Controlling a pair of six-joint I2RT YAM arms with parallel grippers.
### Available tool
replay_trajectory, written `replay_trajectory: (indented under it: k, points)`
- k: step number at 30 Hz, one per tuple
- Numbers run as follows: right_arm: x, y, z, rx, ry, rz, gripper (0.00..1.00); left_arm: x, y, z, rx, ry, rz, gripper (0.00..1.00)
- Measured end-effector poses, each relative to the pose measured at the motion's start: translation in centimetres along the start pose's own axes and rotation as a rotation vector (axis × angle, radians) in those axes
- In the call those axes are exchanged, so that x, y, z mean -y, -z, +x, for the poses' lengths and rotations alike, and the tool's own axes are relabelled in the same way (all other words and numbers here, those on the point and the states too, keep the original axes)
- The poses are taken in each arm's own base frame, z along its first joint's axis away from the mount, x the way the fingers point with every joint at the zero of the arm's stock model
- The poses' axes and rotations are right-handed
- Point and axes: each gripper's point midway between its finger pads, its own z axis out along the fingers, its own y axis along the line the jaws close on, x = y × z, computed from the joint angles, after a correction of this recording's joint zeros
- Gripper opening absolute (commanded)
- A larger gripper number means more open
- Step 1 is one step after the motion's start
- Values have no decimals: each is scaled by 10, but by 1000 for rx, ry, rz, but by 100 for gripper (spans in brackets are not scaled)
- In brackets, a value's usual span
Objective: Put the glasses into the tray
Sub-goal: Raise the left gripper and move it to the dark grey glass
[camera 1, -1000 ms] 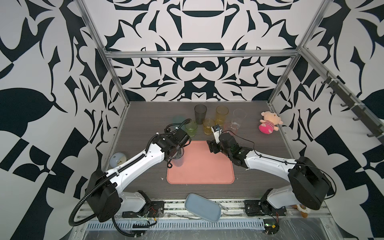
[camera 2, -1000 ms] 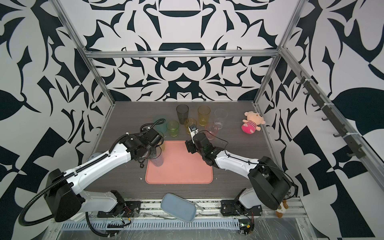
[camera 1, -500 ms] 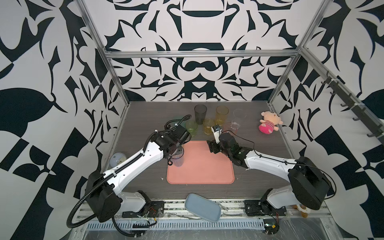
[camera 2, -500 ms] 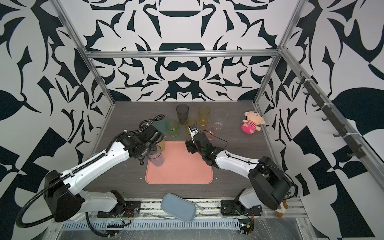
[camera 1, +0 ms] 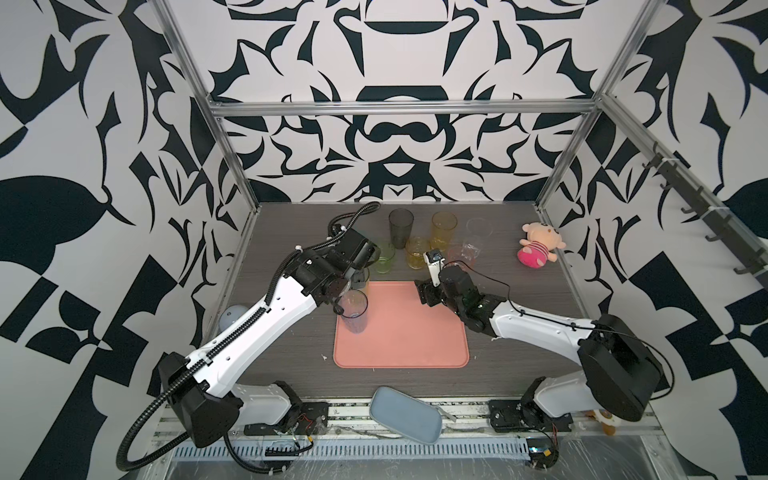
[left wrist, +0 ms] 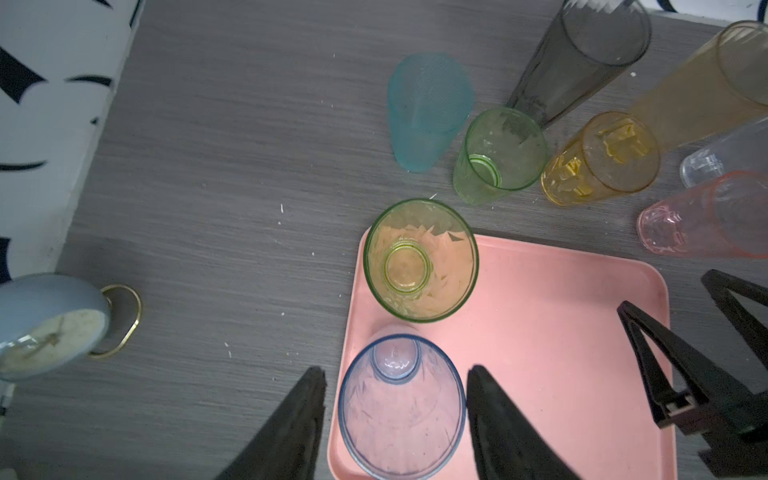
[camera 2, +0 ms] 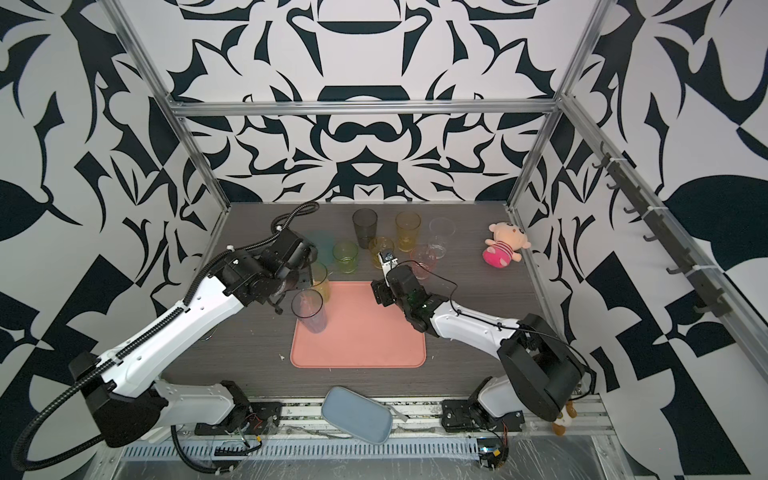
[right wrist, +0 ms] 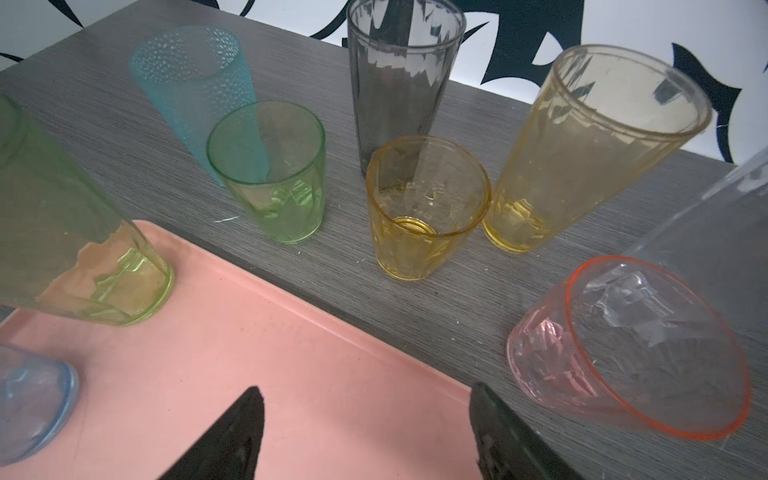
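Observation:
The salmon-pink tray (camera 1: 409, 332) lies mid-table. A blue glass (left wrist: 401, 407) stands upright at its left edge, and a yellow-green glass (left wrist: 420, 259) stands on its far left corner. My left gripper (left wrist: 395, 372) is open and raised clear above the blue glass. My right gripper (right wrist: 365, 388) hangs open and empty over the tray's far right edge. Behind the tray on the table stand teal (right wrist: 195, 83), green (right wrist: 270, 174), smoky grey (right wrist: 399, 75), amber (right wrist: 424, 208), tall yellow (right wrist: 582, 145), pink (right wrist: 623, 353) and clear (right wrist: 715, 232) glasses.
A pink plush doll (camera 1: 538, 247) sits at the back right. A pale blue-grey dish (camera 1: 405, 419) rests on the front rail. A small round clock (left wrist: 50, 328) stands near the left wall.
My left gripper has opened and let go of the blue glass, which now stands on the tray. The right arm has not moved.

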Motion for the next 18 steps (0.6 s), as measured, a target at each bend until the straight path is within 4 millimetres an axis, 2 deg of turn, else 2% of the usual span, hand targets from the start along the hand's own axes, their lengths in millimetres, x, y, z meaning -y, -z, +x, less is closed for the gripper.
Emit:
replay_trajectory:
  k: [8, 16, 18]
  points:
    - [7, 14, -9, 61, -19, 20, 81, 14, 5, -41, 95, -37, 20, 76]
    - [10, 14, -9, 71, -21, 31, 81, 32, -16, -77, 147, -70, 18, 84]
    - [10, 14, -9, 72, -21, 35, 82, 36, -22, -86, 158, -76, 16, 95]
